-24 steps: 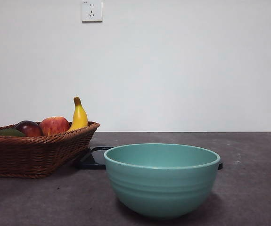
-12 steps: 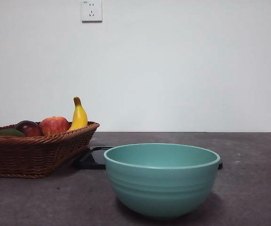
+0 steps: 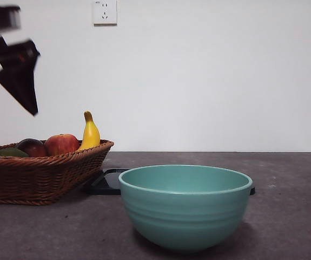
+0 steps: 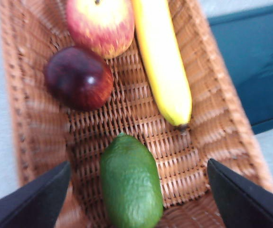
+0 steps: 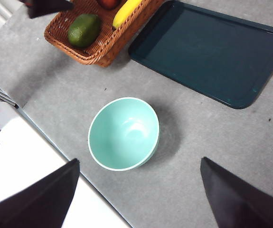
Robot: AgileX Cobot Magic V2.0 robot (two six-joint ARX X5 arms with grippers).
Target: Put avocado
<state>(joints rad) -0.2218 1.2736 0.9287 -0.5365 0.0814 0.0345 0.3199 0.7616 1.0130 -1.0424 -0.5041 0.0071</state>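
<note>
At the far left of the front view, the left gripper [image 3: 9, 108] is seen as a dark, blurred shape hanging above the wicker basket [image 3: 41, 176], clear of the fruit. In the left wrist view its fingers [image 4: 29, 199] are spread wide apart, with nothing between them but the basket floor and the avocado [image 4: 130, 183] below.

The avocado is found at one end of the basket, lying flat on the weave. Its long axis is laid along the basket's length, and its narrower tip is turned toward the dark red-purple fruit [image 4: 79, 77] and the banana [image 4: 164, 61], with the apple [image 4: 100, 23] beyond them. It is touched by none of the other fruit.

In the front view only a low green sliver of the avocado [image 3: 6, 153] is shown behind the rim, at the basket's left end, so its direction cannot be read there; the full oval is given by the wrist views.

To the right, a dark tray [image 3: 105, 183] is partly hidden behind a teal bowl [image 3: 185, 206] on the grey desk [image 3: 290, 216]. A plain white wall with a socket [image 3: 105, 12] is seen behind.

The tray's whole outline [image 5: 212, 50] is shown only from the right wrist. The right gripper [image 5: 141, 199] is held high over the desk, well apart from everything, its fingers spread wide.
</note>
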